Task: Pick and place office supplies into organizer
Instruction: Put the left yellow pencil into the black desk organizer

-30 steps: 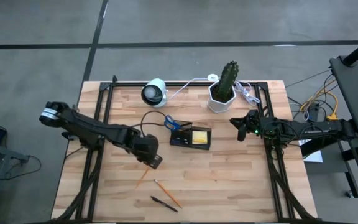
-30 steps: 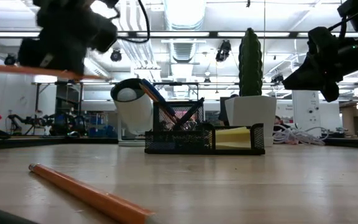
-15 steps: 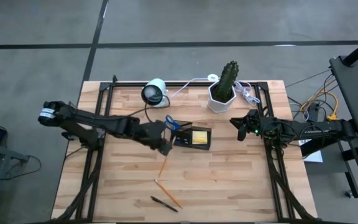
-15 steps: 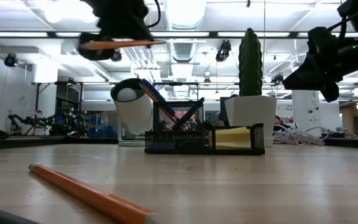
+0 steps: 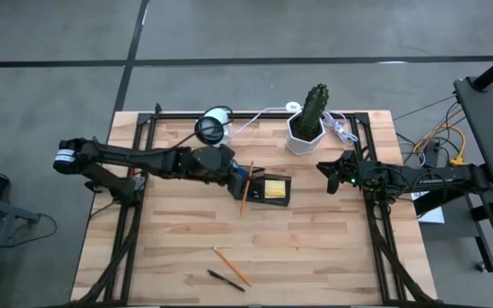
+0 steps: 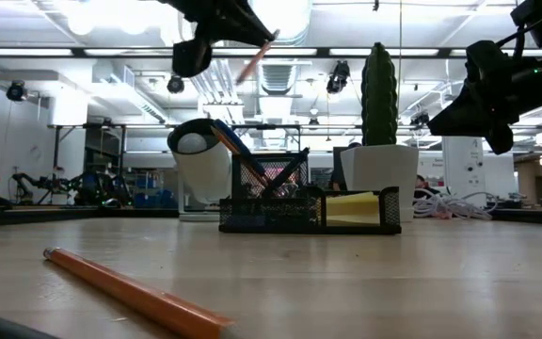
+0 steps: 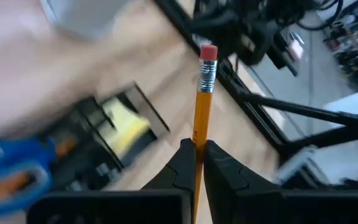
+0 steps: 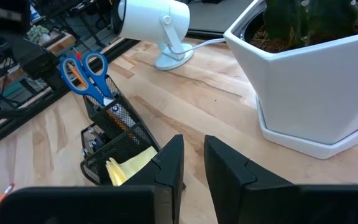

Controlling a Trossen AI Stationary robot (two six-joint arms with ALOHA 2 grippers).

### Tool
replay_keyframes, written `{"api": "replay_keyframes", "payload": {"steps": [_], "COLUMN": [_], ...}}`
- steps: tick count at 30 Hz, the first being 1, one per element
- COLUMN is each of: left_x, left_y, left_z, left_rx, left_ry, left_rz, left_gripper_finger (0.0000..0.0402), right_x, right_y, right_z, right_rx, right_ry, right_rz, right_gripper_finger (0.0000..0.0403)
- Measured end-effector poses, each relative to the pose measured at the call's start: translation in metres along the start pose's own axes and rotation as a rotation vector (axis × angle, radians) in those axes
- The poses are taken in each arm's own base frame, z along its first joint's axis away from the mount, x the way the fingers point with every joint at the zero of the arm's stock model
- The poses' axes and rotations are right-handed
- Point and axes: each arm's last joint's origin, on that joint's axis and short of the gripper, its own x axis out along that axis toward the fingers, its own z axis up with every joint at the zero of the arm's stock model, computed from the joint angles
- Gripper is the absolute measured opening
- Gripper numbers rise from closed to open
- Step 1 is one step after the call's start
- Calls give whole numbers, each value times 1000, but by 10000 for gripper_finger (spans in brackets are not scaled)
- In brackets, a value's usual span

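Observation:
My left gripper (image 5: 242, 183) hangs high over the left end of the black mesh organizer (image 5: 277, 199), shut on an orange pencil (image 5: 246, 190). The pencil's pink eraser end (image 7: 208, 52) sticks out past the fingers. Blue-handled scissors (image 8: 84, 70) stand in the organizer's taller compartment, and a yellow sticky-note pad (image 8: 128, 167) lies in the low one. My right gripper (image 8: 193, 163) hovers above the table to the organizer's right, slightly open, with nothing between its fingers. Another orange pencil (image 5: 231, 265) and a black pen (image 5: 226, 281) lie flat near the front edge. My left gripper pinches the pencil's shaft (image 7: 197, 133) between its two fingers (image 7: 183, 163), well back from the eraser. The gripper comes from the table's left, slanting downward. The pencil is lifted clear above the organizer and tilted, its eraser end (image 6: 269, 40) upward.
A white hexagonal pot with a cactus (image 5: 305, 128) stands at the far edge, a white round device (image 5: 213, 127) to its left, and white cables (image 5: 341, 128) beside the pot. Bare wood lies between the organizer and the front edge.
My left gripper has risen and swung toward the table's right and far edges, from the bare wood left of the organizer to above its left end. The held pencil went with it and turned from lying level to tilted, eraser end up.

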Motion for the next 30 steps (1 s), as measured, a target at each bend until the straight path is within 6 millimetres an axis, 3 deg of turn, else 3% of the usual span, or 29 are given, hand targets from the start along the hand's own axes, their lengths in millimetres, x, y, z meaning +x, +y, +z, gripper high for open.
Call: {"api": "replay_keyframes", "payload": {"steps": [8, 14, 23, 30], "left_x": [-6, -7, 19, 44], "left_y": [-5, -9, 0, 7], "left_z": [16, 30, 26, 18], "left_rx": [196, 241, 411, 429], "left_ry": [-216, -407, -437, -442], "left_rz": [141, 181, 326, 394], "left_gripper_finger": [0, 0, 0, 0], "right_x": [0, 0, 0, 0], "right_y": [0, 0, 0, 0], "right_z": [0, 0, 0, 0], "right_rx": [0, 3, 12, 11], "right_ry": [0, 0, -1, 0], "right_rz": [0, 0, 0, 0], "right_gripper_finger": [54, 54, 54, 54]}}
